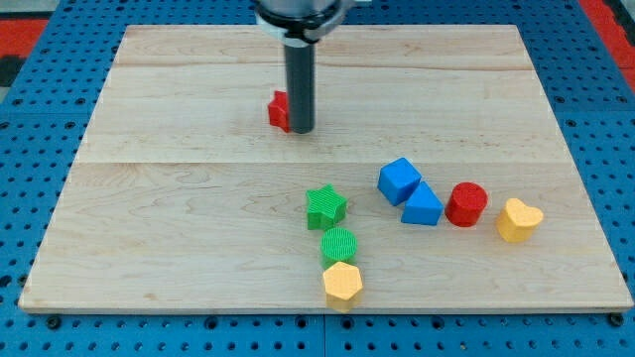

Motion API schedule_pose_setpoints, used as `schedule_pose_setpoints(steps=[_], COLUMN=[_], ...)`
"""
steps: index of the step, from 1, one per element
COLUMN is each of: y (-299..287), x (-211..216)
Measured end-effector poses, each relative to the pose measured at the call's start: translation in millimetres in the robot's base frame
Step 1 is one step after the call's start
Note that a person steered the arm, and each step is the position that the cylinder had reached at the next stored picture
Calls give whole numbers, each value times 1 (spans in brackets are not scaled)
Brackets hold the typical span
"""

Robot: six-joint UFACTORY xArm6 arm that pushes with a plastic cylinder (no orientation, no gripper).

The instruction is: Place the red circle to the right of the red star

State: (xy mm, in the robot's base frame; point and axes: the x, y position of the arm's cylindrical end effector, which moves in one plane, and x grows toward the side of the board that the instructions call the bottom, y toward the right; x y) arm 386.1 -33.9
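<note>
Red is the task's colour: the red circle (466,204) sits at the lower right of the frame, standing flat on the pale wooden board (179,238). It lies just beside the blue triangular block (424,206) on its left, seemingly touching it, and close to the yellow heart (519,219) on its right. Up and left of the triangular block, touching it, is the blue cube (399,180).

The red star (279,110) is well apart from the circle, in the upper middle of the frame. It is largely hidden behind the dark rod, so only its left part shows and its shape is hard to make out. My tip (302,130) stands right against the star's right side; there are no fingers to open or close, only the straight rod.

Lower centre holds a column: the green star (325,207), the green circle (338,245) just below it, and the yellow hexagon (343,283) touching that circle's lower edge. A blue pegboard (40,119) surrounds the board.
</note>
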Motion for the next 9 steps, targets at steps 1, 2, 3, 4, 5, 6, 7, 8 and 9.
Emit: schedule_pose_setpoints(steps=[1,2,3,4,5,6,7,8,9], y=[110,196,313,329,289,295,229,177,170], x=[-20,-21,-14,35,80,122,133,138,106])
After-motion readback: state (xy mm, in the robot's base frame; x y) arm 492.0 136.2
